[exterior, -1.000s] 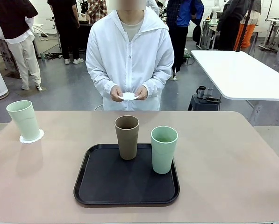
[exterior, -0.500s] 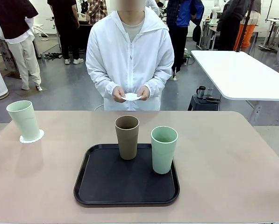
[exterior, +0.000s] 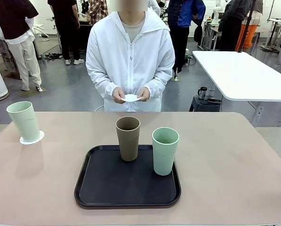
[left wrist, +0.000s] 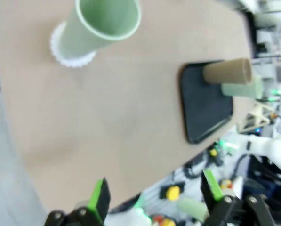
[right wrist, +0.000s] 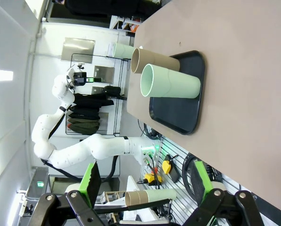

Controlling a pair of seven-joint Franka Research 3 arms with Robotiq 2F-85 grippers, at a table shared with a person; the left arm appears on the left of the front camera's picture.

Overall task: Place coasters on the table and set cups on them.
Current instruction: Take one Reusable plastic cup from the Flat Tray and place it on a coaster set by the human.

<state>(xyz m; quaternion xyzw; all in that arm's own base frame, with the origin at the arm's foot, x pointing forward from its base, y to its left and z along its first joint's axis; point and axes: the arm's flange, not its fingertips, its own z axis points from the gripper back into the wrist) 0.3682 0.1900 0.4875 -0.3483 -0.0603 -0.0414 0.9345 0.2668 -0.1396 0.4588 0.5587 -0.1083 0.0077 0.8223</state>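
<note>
Left gripper [left wrist: 155, 193] and right gripper [right wrist: 146, 181] gape wide, empty; the person [exterior: 131, 56] holds a white lacy paper coaster [exterior: 130, 97].

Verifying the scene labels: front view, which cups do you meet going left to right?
In order: left green cup, standing on a coaster → brown cup → right green cup, the last two on the black tray.
</note>
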